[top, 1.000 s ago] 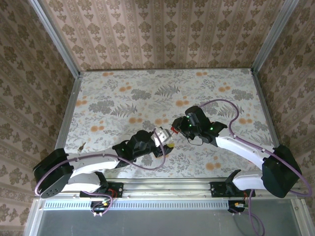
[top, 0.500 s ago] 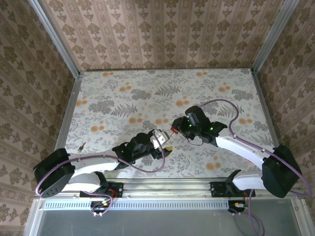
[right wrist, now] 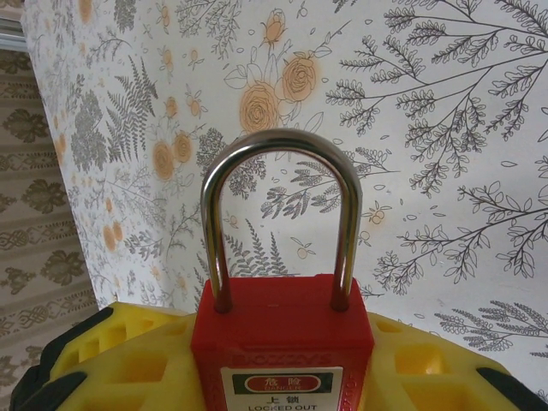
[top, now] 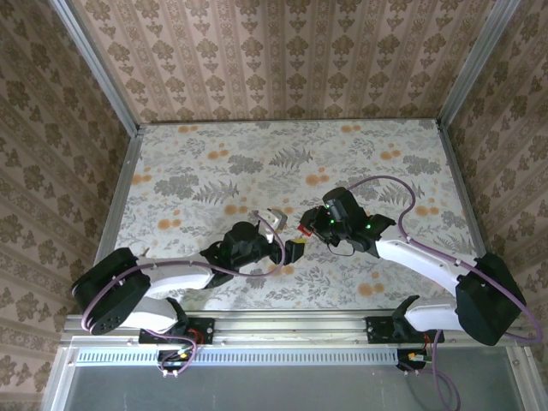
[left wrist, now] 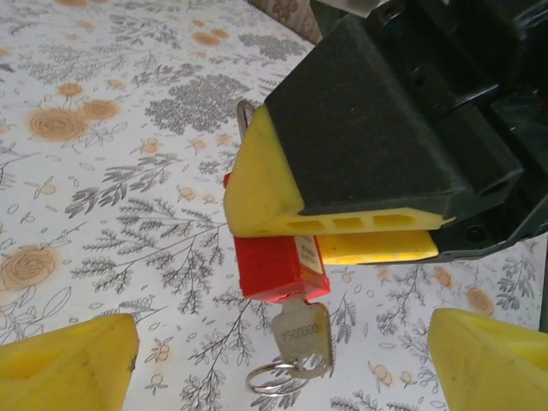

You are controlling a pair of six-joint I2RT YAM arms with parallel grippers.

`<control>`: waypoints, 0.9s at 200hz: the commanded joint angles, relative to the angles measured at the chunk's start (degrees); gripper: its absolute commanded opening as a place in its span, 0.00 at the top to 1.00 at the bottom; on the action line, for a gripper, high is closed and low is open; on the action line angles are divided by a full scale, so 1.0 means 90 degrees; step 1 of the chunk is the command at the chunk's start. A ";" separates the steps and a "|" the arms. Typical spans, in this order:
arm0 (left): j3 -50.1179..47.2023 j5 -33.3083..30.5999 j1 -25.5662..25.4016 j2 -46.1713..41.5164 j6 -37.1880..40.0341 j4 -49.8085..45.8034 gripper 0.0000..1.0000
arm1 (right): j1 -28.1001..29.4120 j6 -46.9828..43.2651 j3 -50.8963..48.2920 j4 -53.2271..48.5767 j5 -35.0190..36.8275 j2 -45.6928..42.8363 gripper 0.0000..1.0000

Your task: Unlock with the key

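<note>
Right tool (top: 306,226) clamps the red padlock (left wrist: 278,265), steadying it so the left tool (top: 285,233), fingers apart, can reach the inserted key (left wrist: 300,330).

left end effector (top: 286,233): spread wide | right end effector (top: 306,225): clamped | arms (top: 419,257): angled inward

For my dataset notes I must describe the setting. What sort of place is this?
Probably a small robot test booth, not a home: wallpapered panels stand around a floral tabletop, and a metal rail carries two arm bases.
</note>
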 commanded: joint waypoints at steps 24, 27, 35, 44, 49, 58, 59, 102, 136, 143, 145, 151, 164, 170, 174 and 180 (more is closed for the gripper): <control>-0.0143 -0.1061 -0.0544 -0.0361 0.1423 0.0005 0.07 | -0.0055 -0.0141 0.0190 -0.0227 -0.0088 -0.0109 1.00; -0.0138 -0.1146 -0.0588 -0.0379 0.1594 -0.0037 0.07 | -0.0055 -0.0146 0.0200 -0.0255 -0.0097 -0.0097 1.00; -0.0128 -0.1434 -0.0759 -0.0388 0.2087 -0.0044 0.06 | -0.0055 -0.0156 0.0213 -0.0296 -0.0120 -0.0083 1.00; -0.0111 -0.1647 -0.0914 -0.0336 0.2665 -0.0004 0.05 | -0.0055 -0.0141 0.0206 -0.0287 -0.0137 -0.0071 1.00; -0.0109 -0.1768 -0.0988 -0.0280 0.2944 0.0053 0.05 | -0.0055 -0.0132 0.0203 -0.0271 -0.0144 -0.0059 1.00; -0.0073 -0.1959 -0.1053 -0.0179 0.3331 0.0108 0.04 | -0.0055 -0.0127 0.0212 -0.0258 -0.0156 -0.0046 1.00; -0.0066 -0.1960 -0.1059 -0.0165 0.3370 0.0108 0.04 | -0.0055 -0.0127 0.0213 -0.0257 -0.0159 -0.0050 1.00; -0.0118 -0.2162 -0.1148 0.0576 0.4864 0.1229 0.03 | -0.0055 -0.0088 0.0223 -0.0188 -0.0210 0.0013 1.00; -0.0176 -0.2191 -0.1153 0.1161 0.5199 0.2258 0.01 | -0.0047 -0.0105 0.0251 -0.0208 -0.0191 -0.0026 1.00; -0.0154 -0.2177 -0.1153 0.1234 0.5138 0.2342 0.02 | -0.0046 -0.0107 0.0261 -0.0226 -0.0190 -0.0019 1.00; -0.0149 -0.2176 -0.1153 0.1262 0.5123 0.2388 0.02 | -0.0046 -0.0107 0.0261 -0.0232 -0.0190 -0.0023 1.00; -0.0157 -0.2210 -0.1155 0.1353 0.5065 0.2573 0.03 | -0.0045 -0.0107 0.0253 -0.0229 -0.0190 -0.0020 1.00; -0.0160 -0.2239 -0.1153 0.1546 0.5006 0.2918 0.05 | -0.0046 -0.0089 0.0242 -0.0191 -0.0200 -0.0025 1.00; -0.0125 -0.2250 -0.1155 0.1616 0.4980 0.2958 0.06 | -0.0045 -0.0088 0.0242 -0.0183 -0.0210 -0.0023 1.00; -0.0089 -0.2278 -0.1153 0.1661 0.4968 0.2965 0.06 | -0.0045 -0.0086 0.0242 -0.0180 -0.0210 -0.0026 1.00; -0.0042 -0.2321 -0.1144 0.1737 0.4935 0.2967 0.08 | -0.0045 -0.0088 0.0242 -0.0166 -0.0212 -0.0033 1.00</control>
